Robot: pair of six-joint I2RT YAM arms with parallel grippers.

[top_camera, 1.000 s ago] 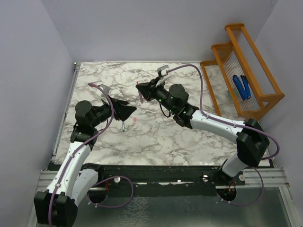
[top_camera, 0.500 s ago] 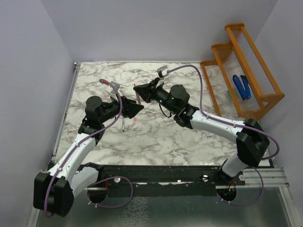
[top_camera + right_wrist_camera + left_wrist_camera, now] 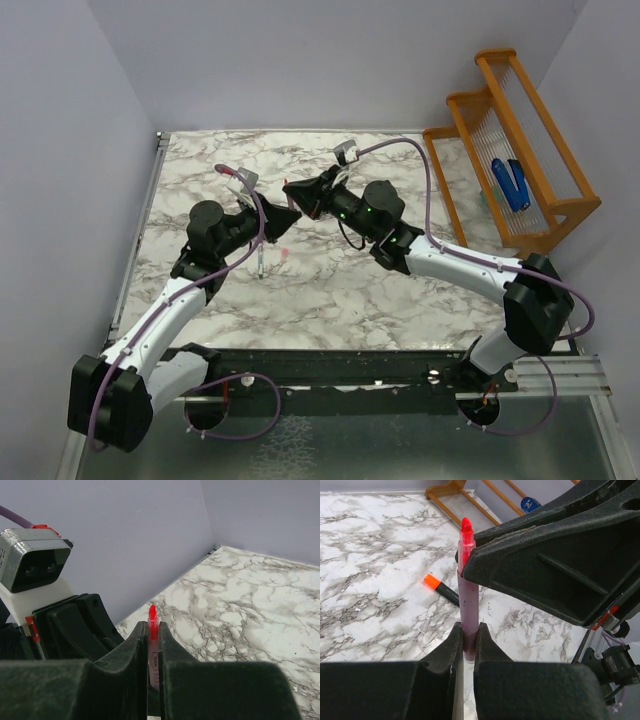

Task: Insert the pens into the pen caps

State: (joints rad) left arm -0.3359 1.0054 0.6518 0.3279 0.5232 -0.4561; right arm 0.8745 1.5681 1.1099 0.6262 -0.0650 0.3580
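Now my left claw (image 3: 466, 632), wide open a moment ago, has swung in under the right claw (image 3: 148, 630) and pinched narrow on the lower end of the pink pen (image 3: 468, 592). The right claw grips the same pen higher up, so both hold it in the air above the worktop (image 3: 340, 290), with its red tip bare. I read this as a handover or regrip: one claw can soon let go, and capping is still to come. The marker (image 3: 444, 590) lies on the worktop beyond, orange tip showing, well apart from both claws.
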